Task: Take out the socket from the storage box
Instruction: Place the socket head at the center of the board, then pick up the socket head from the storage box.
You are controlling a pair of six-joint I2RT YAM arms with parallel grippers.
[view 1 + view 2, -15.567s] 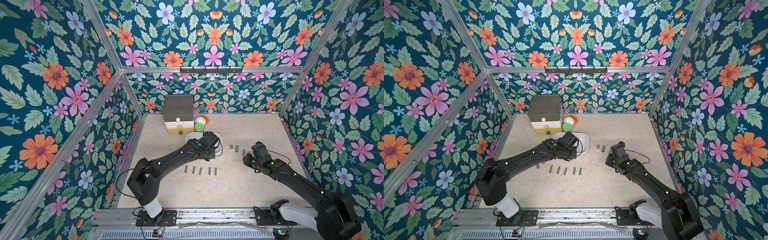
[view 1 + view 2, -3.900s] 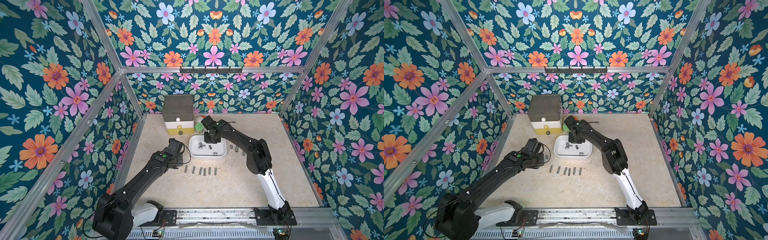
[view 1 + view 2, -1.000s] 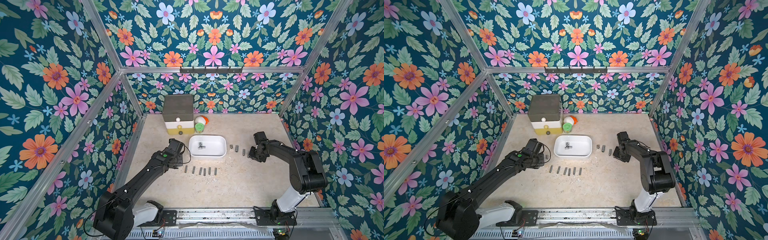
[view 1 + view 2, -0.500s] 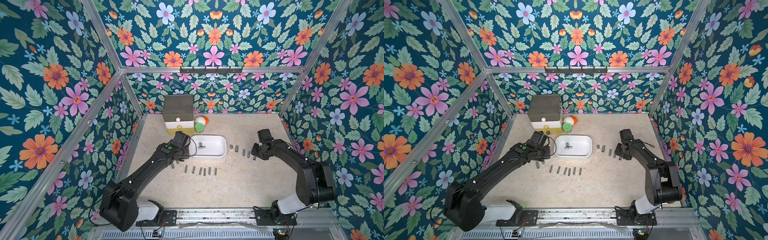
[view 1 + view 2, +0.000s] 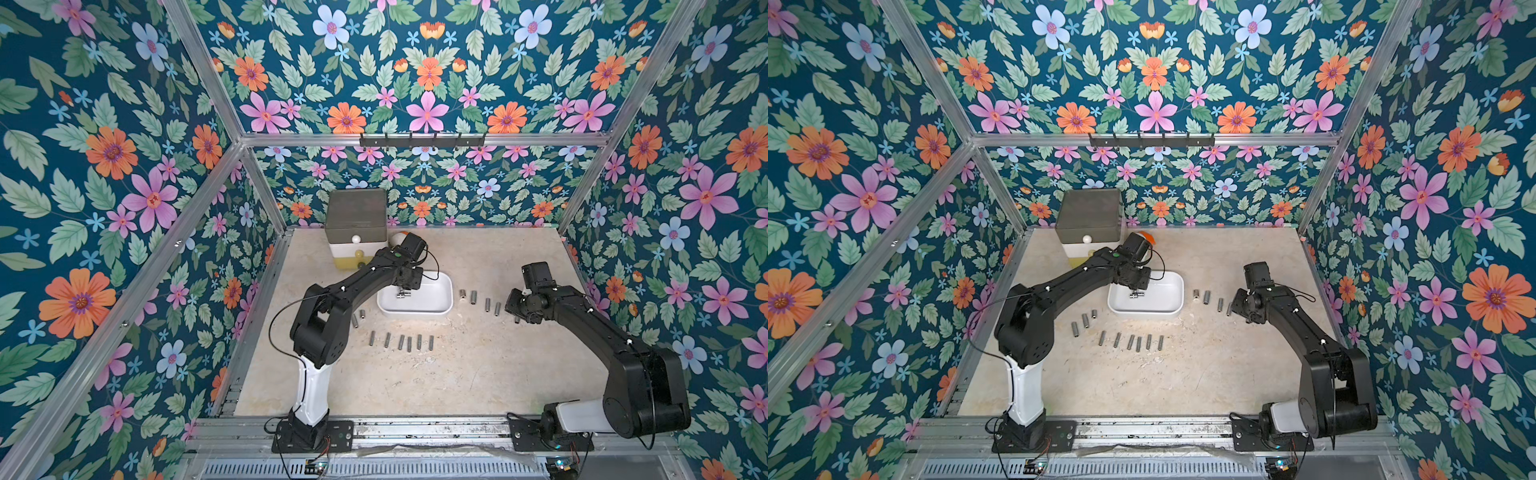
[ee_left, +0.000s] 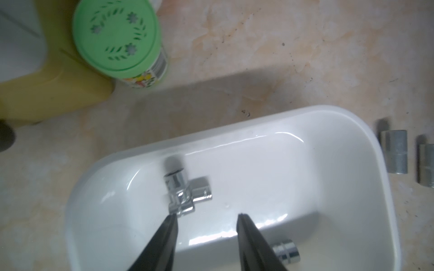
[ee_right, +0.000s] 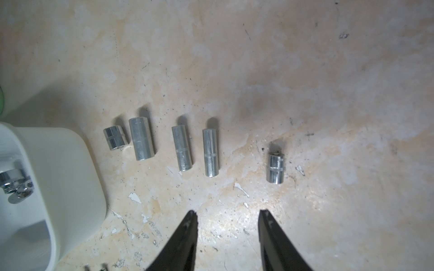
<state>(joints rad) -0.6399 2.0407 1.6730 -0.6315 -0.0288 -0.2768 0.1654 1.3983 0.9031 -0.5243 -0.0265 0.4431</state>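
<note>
My left fingers (image 6: 164, 239) hang part-open and empty over the storage box (image 6: 258, 145), one tip right at the cluster of chrome sockets (image 6: 185, 194) lying in it. A lone socket (image 6: 285, 253) sits apart, also inside. If I go straight down, that tip could strike the pile, or I could pinch two and drop one. My right fingers (image 7: 187, 232) are also part-open and empty, above the row of sockets (image 7: 183, 147) beside the box. Half a second ago my left arm was outside the box.

White shallow storage box (image 5: 432, 293) sits upright and open-topped near drawer tower (image 5: 355, 226); chrome sockets (image 6: 182, 196) lie loose inside.
</note>
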